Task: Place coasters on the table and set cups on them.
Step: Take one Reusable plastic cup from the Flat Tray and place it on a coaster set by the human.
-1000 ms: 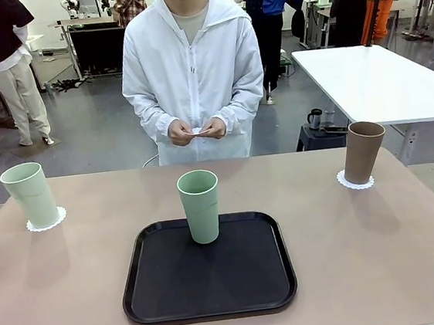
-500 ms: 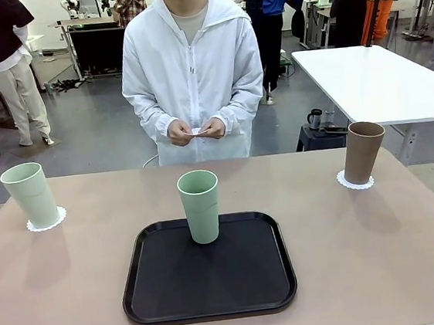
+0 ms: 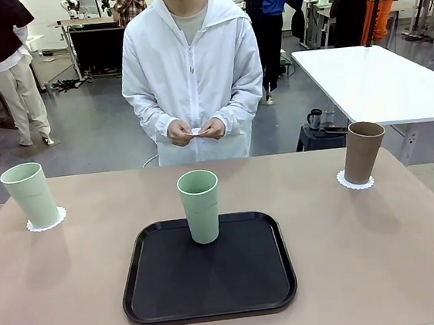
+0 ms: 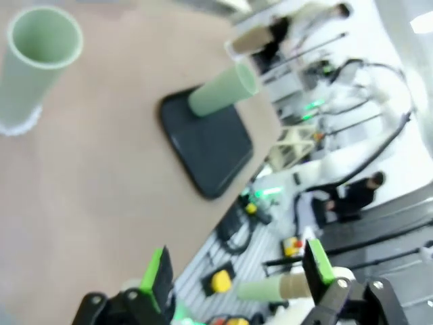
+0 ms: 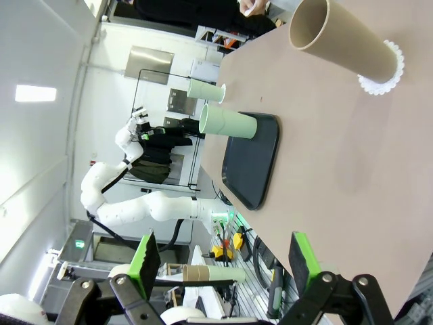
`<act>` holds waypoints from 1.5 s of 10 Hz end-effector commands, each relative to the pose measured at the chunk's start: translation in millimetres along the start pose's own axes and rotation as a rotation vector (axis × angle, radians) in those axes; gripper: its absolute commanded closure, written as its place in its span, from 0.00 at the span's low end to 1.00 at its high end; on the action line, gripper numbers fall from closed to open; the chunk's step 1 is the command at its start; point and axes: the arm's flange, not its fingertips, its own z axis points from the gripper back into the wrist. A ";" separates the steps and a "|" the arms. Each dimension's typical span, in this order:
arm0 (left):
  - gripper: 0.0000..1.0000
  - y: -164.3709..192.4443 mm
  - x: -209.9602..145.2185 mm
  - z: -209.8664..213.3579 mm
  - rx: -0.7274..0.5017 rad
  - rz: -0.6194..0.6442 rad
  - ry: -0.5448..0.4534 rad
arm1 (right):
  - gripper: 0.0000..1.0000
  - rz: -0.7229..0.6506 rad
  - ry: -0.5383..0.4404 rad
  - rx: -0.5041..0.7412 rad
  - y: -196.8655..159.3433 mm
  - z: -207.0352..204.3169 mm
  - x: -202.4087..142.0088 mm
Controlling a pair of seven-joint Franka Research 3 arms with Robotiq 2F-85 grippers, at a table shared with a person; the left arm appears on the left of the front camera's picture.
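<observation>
Left claw (image 4: pixel 240 267) wide, holding nothing; right claw (image 5: pixel 223 256) likewise. Green cup (image 3: pixel 30 195) sits on a coaster (image 3: pixel 46 221) at the desk's (image 3: pixel 366 255) left, brown cup (image 3: pixel 363 152) on a second coaster (image 3: pixel 356 183) at the right. Second green cup (image 3: pixel 200 206) stands on the black tray (image 3: pixel 208 276), centre (far half of it). Person's hands (image 3: pixel 213 127) pinch a small white piece (image 3: pixel 196 132) beyond the far edge.

Beyond me I see a grey floor (image 3: pixel 98 140), a white table (image 3: pixel 372 84) at two o'clock and a black cart (image 3: pixel 99 49) at eleven o'clock.
</observation>
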 end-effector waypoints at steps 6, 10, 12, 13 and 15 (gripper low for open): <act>0.00 57.7 -3.1 46.0 -0.255 -0.002 -0.035 | 0.00 0.001 -0.002 -0.005 0.8 -0.6 0.4; 0.00 58.3 -5.1 24.6 -0.275 0.024 -0.014 | 0.00 0.001 -0.002 -0.005 0.8 -0.6 0.4; 0.00 58.3 -5.1 24.6 -0.275 0.024 -0.014 | 0.00 0.001 -0.002 -0.005 0.8 -0.6 0.4; 0.00 58.3 -5.1 24.6 -0.275 0.024 -0.014 | 0.00 0.001 -0.002 -0.005 0.8 -0.6 0.4; 0.00 58.3 -5.1 24.6 -0.275 0.024 -0.014 | 0.00 0.001 -0.002 -0.005 0.8 -0.6 0.4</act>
